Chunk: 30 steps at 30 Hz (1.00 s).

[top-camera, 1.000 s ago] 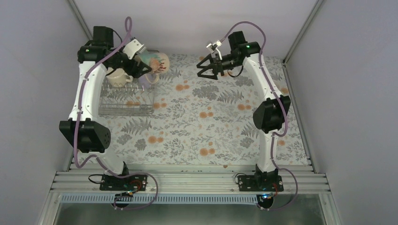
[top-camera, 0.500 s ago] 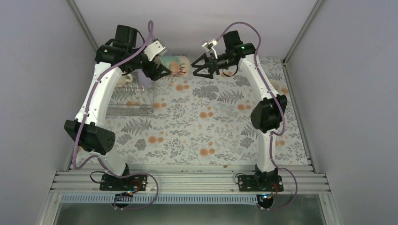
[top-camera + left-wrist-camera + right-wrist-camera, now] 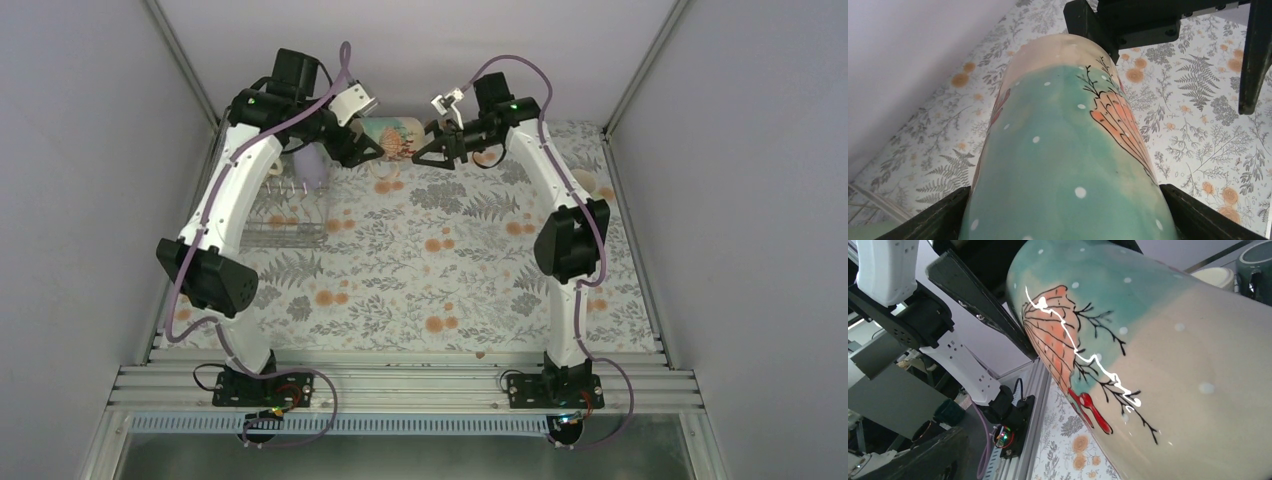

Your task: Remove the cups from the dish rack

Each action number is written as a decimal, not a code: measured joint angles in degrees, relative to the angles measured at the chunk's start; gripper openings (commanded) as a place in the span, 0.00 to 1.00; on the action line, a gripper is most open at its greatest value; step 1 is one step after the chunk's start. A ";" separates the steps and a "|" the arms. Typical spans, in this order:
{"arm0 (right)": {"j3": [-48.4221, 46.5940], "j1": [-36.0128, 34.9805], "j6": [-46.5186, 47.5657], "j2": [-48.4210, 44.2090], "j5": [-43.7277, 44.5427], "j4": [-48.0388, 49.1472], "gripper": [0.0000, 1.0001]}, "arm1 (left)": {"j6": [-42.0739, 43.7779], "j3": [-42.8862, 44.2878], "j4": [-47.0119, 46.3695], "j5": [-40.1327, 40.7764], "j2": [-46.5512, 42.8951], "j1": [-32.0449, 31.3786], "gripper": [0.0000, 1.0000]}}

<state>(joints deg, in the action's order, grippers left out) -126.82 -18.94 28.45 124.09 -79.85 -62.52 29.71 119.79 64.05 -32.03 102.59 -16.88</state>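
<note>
My left gripper (image 3: 372, 147) is shut on the beige patterned mug (image 3: 393, 136), holding it on its side in the air at the back middle of the table. In the left wrist view the mug (image 3: 1068, 150) fills the space between my left fingers (image 3: 935, 220). My right gripper (image 3: 426, 150) is open, its jaws standing wide on either side of the mug's free end (image 3: 1158, 350). The dish rack (image 3: 290, 228) lies at the left, with a lilac tumbler (image 3: 310, 167) at its far end. A cream cup (image 3: 1215, 276) and a dark green mug (image 3: 1255, 267) show in the right wrist view.
The floral tablecloth (image 3: 440, 270) covers the table. Grey walls (image 3: 90, 150) and metal corner posts close in the left, right and back. The arm bases stand on the aluminium rail (image 3: 400, 385) at the near edge.
My left arm has carried the patterned mug rightward, away from the rack to the back middle. My right gripper has stayed nearly still and now straddles its free end.
</note>
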 measured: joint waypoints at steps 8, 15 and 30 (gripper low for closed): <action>3.41 1.62 -4.52 -0.87 -1.86 3.67 0.55 | -0.11 5.29 1.49 -2.29 4.26 -1.31 0.57; 6.34 1.73 -9.33 -3.52 -3.65 7.93 0.38 | -0.33 7.37 1.40 -3.85 5.73 -3.65 0.58; 11.10 2.16 -11.98 -9.70 -6.97 12.96 0.03 | 1.66 8.13 0.68 -5.81 7.41 -6.23 1.00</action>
<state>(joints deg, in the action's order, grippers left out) -115.72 -16.78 16.47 114.39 -86.83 -49.56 31.38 127.92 64.73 -37.85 110.00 -23.11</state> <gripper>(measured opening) 0.126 0.984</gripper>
